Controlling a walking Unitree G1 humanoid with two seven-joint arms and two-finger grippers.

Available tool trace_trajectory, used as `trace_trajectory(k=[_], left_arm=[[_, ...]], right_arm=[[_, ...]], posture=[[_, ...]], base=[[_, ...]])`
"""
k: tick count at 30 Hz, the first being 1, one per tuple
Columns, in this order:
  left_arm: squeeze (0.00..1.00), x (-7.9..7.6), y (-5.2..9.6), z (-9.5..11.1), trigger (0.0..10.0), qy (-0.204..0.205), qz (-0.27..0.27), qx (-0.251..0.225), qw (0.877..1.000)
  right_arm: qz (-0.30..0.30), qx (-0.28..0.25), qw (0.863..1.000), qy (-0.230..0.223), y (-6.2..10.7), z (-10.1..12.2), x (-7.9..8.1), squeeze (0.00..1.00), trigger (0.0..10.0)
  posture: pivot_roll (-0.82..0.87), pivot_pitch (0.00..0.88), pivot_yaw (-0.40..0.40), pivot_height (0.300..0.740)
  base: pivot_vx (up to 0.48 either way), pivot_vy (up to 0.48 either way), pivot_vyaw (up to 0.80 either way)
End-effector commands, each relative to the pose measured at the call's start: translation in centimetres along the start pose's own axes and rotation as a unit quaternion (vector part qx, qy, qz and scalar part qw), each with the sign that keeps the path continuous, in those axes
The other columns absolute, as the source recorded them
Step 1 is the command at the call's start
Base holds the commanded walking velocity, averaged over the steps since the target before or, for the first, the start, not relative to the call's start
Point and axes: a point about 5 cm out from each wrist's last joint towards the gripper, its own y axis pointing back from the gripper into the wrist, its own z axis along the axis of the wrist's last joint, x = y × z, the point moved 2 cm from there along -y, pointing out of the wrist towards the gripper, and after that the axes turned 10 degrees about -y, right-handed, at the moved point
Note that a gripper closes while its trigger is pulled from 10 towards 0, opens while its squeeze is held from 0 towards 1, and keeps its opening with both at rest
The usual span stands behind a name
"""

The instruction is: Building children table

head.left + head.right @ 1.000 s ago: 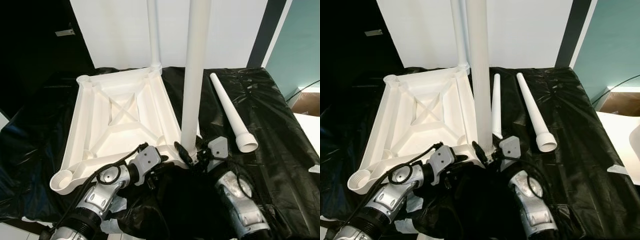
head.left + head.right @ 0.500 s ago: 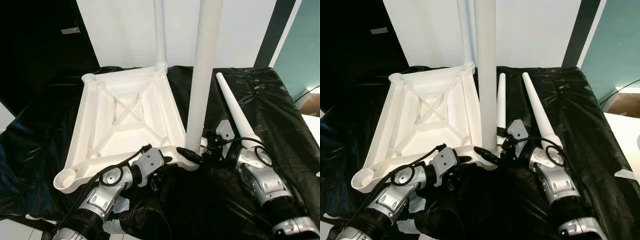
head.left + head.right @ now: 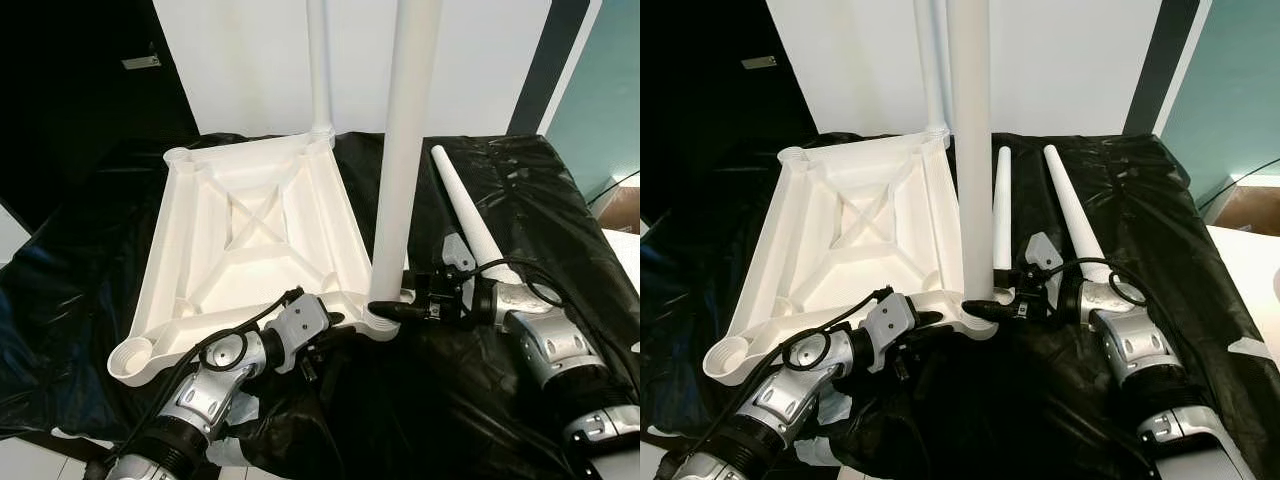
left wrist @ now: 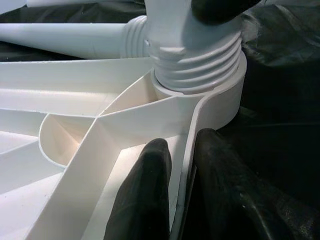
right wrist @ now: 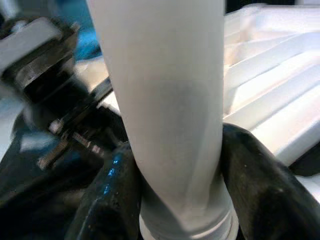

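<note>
1. Table top (image 3: 250, 235), white and turned upside down, is laid on a black sheet (image 3: 520, 400) so that its corner holes face up for the legs.
2. One leg (image 3: 405, 150) is stood straight up in the near corner hole (image 4: 200, 87), and its screw rings are seen at the hole, so it is probably being twisted in.
3. Another leg (image 3: 319, 60) is already stood up in the far corner.
4. Two more legs (image 3: 1070, 215) are laid on the sheet to the right, near the top, most likely kept ready for the two open holes.
5. The edge of the top is pinched by the left gripper (image 4: 180, 200) just beside the near hole, likely so the top is kept from spinning or sliding.
6. Its fingers (image 4: 145, 195) are nearly closed, with only the thin white wall between them.
7. The foot of the standing leg is squeezed by the right gripper (image 3: 392, 310), one finger on each side.
8. Its fingers (image 5: 255, 180) are spread just as wide as the leg.
</note>
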Motion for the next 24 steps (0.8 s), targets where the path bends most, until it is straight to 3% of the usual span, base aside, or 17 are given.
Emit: trace_trajectory(k=[1, 2, 4, 5, 6, 7, 10, 12, 15, 16, 17, 18, 21, 22, 24], left_arm=[[0.00, -2.7, 0.4, -2.4, 10.0, 0.029, -0.063, 0.046, 0.997], [0.00, -2.7, 0.4, -2.4, 10.0, 0.029, -0.063, 0.046, 0.997], [0.00, -2.7, 0.4, -2.4, 10.0, 0.029, -0.063, 0.046, 0.997], [0.00, -2.7, 0.5, -2.5, 10.0, 0.029, -0.063, 0.046, 0.997], [0.00, -2.7, 0.5, -2.5, 10.0, 0.029, -0.063, 0.046, 0.997], [0.00, -2.8, 0.6, -2.5, 10.0, 0.030, -0.064, 0.046, 0.996], [0.00, -2.8, 0.6, -2.5, 10.0, 0.030, -0.064, 0.046, 0.996], [0.00, -3.0, 0.7, -2.6, 10.0, 0.030, -0.071, 0.049, 0.996], [0.00, -3.0, 0.7, -2.7, 10.0, 0.030, -0.072, 0.049, 0.996], [0.00, -3.0, 0.7, -2.7, 10.0, 0.030, -0.073, 0.049, 0.996], [0.00, -3.0, 0.6, -2.6, 10.0, 0.030, -0.073, 0.048, 0.996], [0.00, -3.0, 0.6, -2.6, 10.0, 0.030, -0.073, 0.048, 0.996], [0.00, -3.0, 0.6, -2.6, 10.0, 0.031, -0.073, 0.048, 0.996], [0.00, -3.0, 0.6, -2.7, 10.0, 0.032, -0.072, 0.048, 0.996], [0.00, -3.0, 0.6, -2.7, 10.0, 0.032, -0.072, 0.048, 0.996]], right_arm=[[-0.133, -0.052, 0.990, -0.003, 0.5, -0.1, -1.0, 0.00, 0.0], [-0.224, -0.099, 0.970, 0.001, 0.3, 0.0, -0.8, 0.00, 0.0], [-0.224, -0.099, 0.970, 0.001, 0.3, 0.0, -0.8, 0.00, 0.0], [-0.292, -0.128, 0.948, 0.005, 0.4, -0.2, -0.1, 0.00, 0.0], [-0.292, -0.128, 0.948, 0.005, 0.4, -0.2, -0.1, 0.00, 0.0], [-0.342, -0.140, 0.929, -0.001, 0.9, -0.6, 0.3, 0.00, 0.0], [-0.342, -0.140, 0.929, -0.001, 0.9, -0.6, 0.3, 0.00, 0.0], [-0.394, -0.140, 0.908, -0.008, 1.7, -1.3, 0.7, 0.00, 0.0], [-0.405, -0.140, 0.903, -0.009, 2.0, -1.4, 0.8, 0.00, 0.0], [-0.395, -0.124, 0.910, -0.017, 1.7, -1.8, 0.9, 0.00, 3.1], [-0.384, -0.113, 0.916, -0.023, 1.4, -2.1, 1.0, 0.00, 3.1], [-0.369, -0.105, 0.923, -0.017, 1.1, -2.1, 1.2, 0.00, 10.0], [-0.356, -0.101, 0.929, 0.014, 0.9, -1.5, 0.8, 0.00, 10.0], [-0.333, -0.109, 0.937, 0.010, 0.9, -1.0, 0.5, 1.00, 10.0], [-0.317, -0.116, 0.941, 0.004, 0.9, -0.8, 0.2, 1.00, 10.0]], posture=[[0.06, 0.000, 0.058, 0.740], [0.07, 0.000, 0.061, 0.740], [0.07, 0.000, 0.061, 0.740], [0.06, 0.000, 0.067, 0.740], [0.06, 0.000, 0.067, 0.740], [0.06, 0.000, 0.070, 0.740], [0.06, 0.000, 0.070, 0.740], [0.05, 0.000, 0.078, 0.740], [0.05, 0.000, 0.078, 0.740], [0.05, 0.000, 0.078, 0.740], [0.05, 0.000, 0.079, 0.740], [0.05, 0.000, 0.081, 0.740], [0.04, 0.000, 0.083, 0.740], [0.04, 0.000, 0.083, 0.740], [0.04, 0.000, 0.084, 0.740]], base=[[0.000, 0.000, 0.00], [0.000, 0.000, 0.00], [0.000, 0.000, 0.00], [0.000, 0.000, 0.00], [0.000, 0.000, 0.00], [0.000, 0.000, 0.00], [0.000, 0.000, 0.00], [0.000, 0.000, 0.00], [0.000, 0.000, 0.00], [0.000, 0.000, 0.00], [0.000, 0.000, 0.00], [0.000, 0.000, 0.00], [0.000, 0.000, 0.00], [0.000, 0.000, 0.00], [0.000, 0.000, 0.00]])
